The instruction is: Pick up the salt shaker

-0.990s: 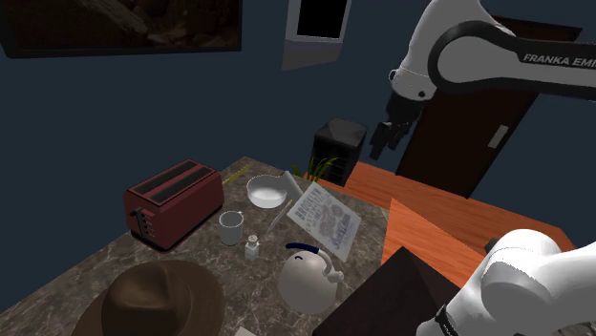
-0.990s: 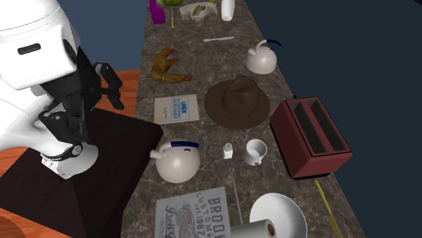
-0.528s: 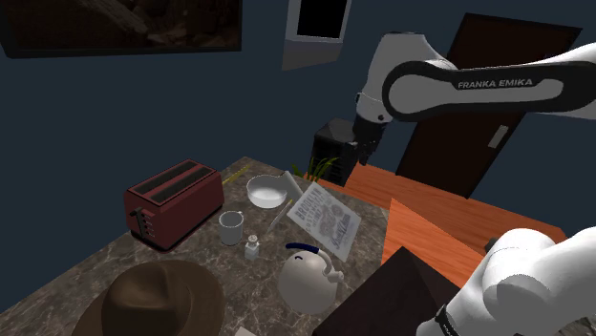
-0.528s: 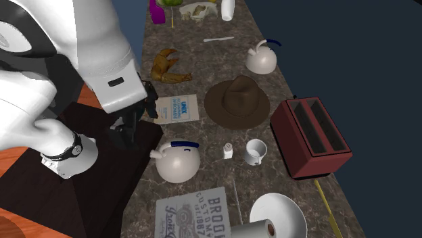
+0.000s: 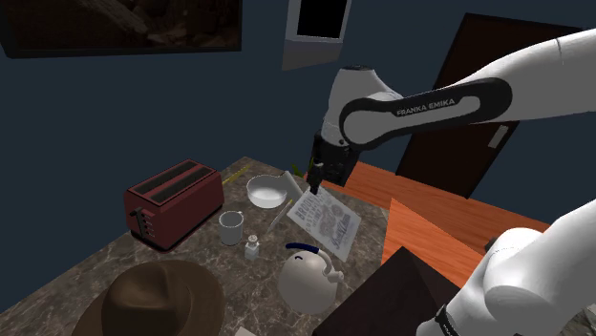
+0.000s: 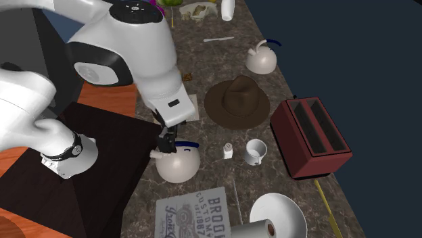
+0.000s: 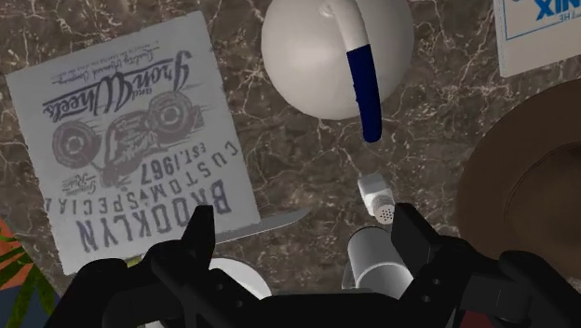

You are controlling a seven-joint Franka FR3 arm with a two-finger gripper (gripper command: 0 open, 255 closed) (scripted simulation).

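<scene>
From where I stand, the marbled counter (image 5: 86,272) holds one red toaster (image 5: 174,200), one brown hat (image 5: 158,301), one white mug (image 5: 230,227), one white bowl (image 5: 266,192), two printed sheets (image 5: 325,218) and two white kettles, a nearer kettle (image 6: 177,165) by the stand and another kettle (image 6: 261,61) farther along. The one salt shaker (image 5: 251,247) stands upright between mug and nearer kettle, untouched. The gripper (image 7: 307,242) hangs above with its fingers spread, nothing between them. Half a second ago it was off the counter's edge, toward the shoulder view's right; it has since swung in over the counter.
</scene>
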